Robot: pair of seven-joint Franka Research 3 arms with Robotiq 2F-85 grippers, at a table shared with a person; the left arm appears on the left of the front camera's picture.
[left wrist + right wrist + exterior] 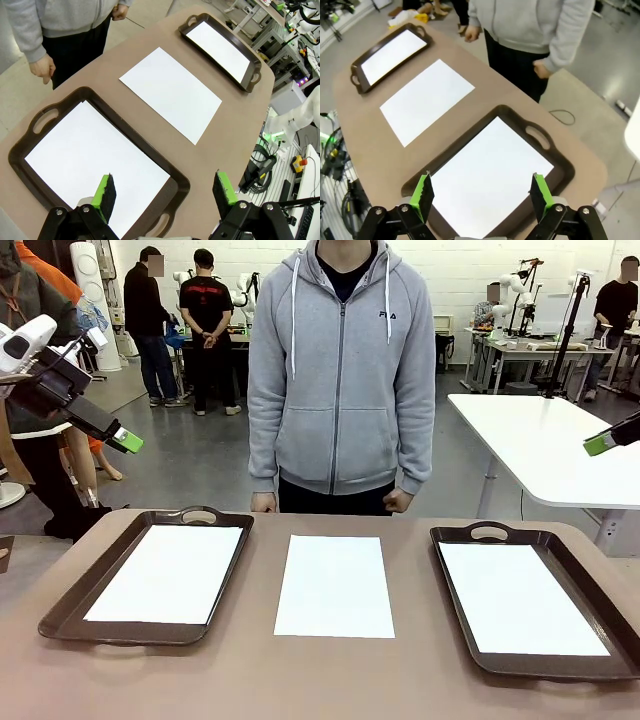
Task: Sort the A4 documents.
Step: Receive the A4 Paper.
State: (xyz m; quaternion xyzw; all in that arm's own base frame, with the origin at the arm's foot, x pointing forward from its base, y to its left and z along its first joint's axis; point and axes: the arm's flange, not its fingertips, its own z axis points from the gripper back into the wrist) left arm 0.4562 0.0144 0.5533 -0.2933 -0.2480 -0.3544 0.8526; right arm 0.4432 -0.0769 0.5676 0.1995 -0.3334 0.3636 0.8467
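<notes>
Sheets: three white A4 documents lay flat; the middle sheet (334, 586) sat bare on the brown table (330, 680), well apart from both trays.
Left tray: the dark brown left tray (70, 605) held one sheet (168, 573) inside its rim.
Right tray: the right tray (455, 625) held another sheet (518, 597), also flat.
Left gripper: the left gripper (167, 192) hung above its tray with jaws wide, holding nothing.
Right gripper: the right gripper (482, 195) hung above its tray, jaws likewise wide and empty.
Person: the person (342, 370) stood at the far edge, hands at the sides, touching no paper.
Handling: the paper looked very light, thin and floppy, likely to bend or slide on the smooth top, and to crease if pinched hard.
Grip point: no edge stood proud, so I judged a free edge or corner of the middle sheet the best hold, perhaps after sliding it to the table's edge.
Risk: sheets in the trays seemed harder to lift, since the rims crowded their edges.
</notes>
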